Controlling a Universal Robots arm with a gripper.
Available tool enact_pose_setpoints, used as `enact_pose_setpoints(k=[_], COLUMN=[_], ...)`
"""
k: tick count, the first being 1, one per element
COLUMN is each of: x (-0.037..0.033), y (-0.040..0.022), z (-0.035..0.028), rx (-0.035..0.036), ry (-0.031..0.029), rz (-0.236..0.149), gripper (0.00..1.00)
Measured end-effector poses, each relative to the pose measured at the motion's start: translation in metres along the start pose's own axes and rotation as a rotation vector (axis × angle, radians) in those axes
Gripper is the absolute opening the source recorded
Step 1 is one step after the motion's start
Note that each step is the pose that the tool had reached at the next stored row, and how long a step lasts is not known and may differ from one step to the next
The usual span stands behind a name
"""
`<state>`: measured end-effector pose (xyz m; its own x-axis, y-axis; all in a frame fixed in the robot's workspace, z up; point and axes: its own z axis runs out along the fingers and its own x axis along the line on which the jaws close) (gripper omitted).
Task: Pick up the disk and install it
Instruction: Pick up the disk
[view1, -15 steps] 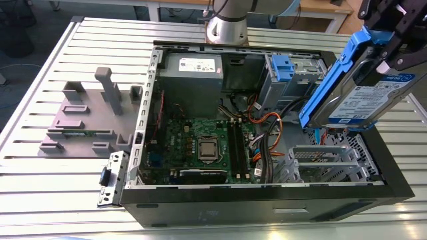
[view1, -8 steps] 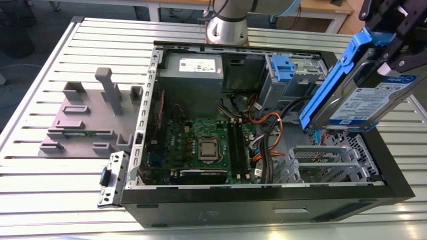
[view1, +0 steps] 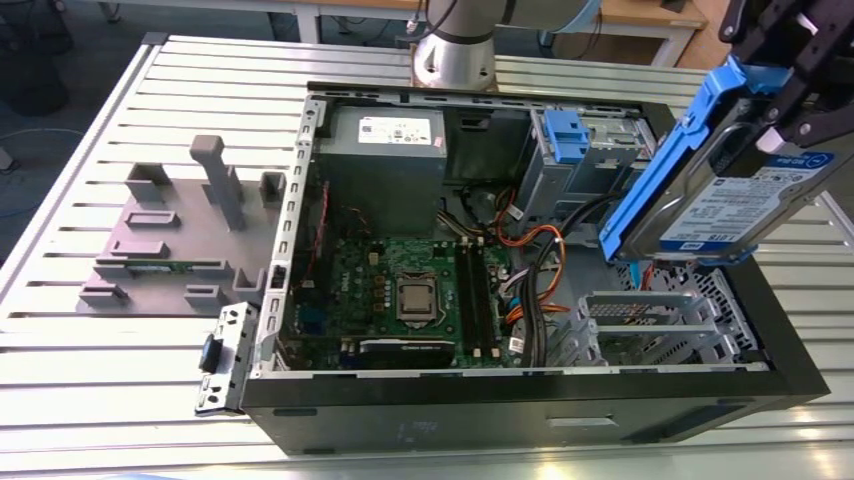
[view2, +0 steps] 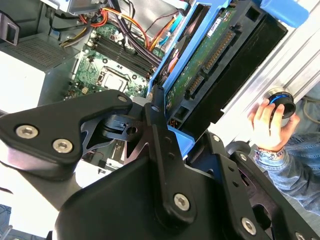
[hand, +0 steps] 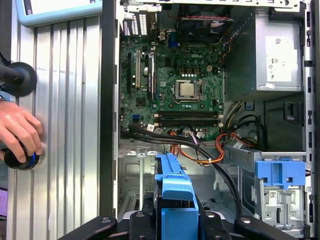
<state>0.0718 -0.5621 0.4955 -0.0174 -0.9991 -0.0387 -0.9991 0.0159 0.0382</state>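
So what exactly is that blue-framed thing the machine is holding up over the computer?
It is the disk, a flat rectangular silver-grey hard drive with a white-and-blue label, set in a bright blue plastic bracket. The black gripper grips it at its upper end, fingers shut on the bracket, so it hangs tilted in the air above the exterior view's right side of the open black computer case, touching nothing else. In the second wrist view its green circuit board and connector show.

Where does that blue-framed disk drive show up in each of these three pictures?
Exterior view: the disk hangs tilted above the open case, on this view's right.
Second wrist view: the disk runs diagonally, circuit-board side showing.
First wrist view: its blue bracket shows.
Shared landmark: the processor socket.
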Motion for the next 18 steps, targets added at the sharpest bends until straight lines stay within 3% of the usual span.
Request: enact_pose_setpoints(k=[18], x=[0.0057], y=[-0.0001], z=[-0.0001], rx=[0.0000], ry=[0.0001], rz=[0.000], gripper=[0.37])
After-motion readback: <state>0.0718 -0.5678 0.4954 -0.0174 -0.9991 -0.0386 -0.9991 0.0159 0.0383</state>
